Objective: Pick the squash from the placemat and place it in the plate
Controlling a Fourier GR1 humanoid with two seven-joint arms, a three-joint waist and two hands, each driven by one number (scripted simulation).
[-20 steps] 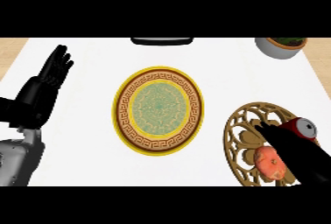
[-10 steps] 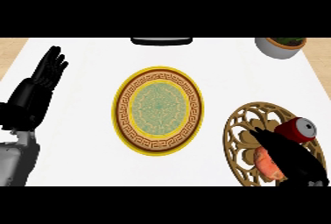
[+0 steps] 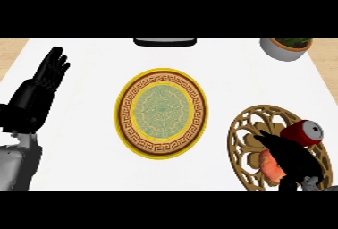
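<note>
The round plate [image 3: 162,112], with a gold rim and green centre, lies empty in the middle of the white counter. To its right is a round wooden lattice placemat [image 3: 243,129]. On the mat lies the orange squash [image 3: 267,164], mostly hidden under my right hand [image 3: 294,159]. That hand comes in from the lower right and lies over the squash, with one finger stretched toward the mat's centre; I see no curl round the squash. My left hand [image 3: 40,89] rests open at the left edge, fingers up.
A red can [image 3: 303,133] lies on the placemat just beyond my right hand. A potted plant [image 3: 287,47] stands at the far right corner. A dark object [image 3: 165,42] sits at the counter's far edge.
My right hand has slid further over the squash, covering more of it. The left hand has hardly moved.
</note>
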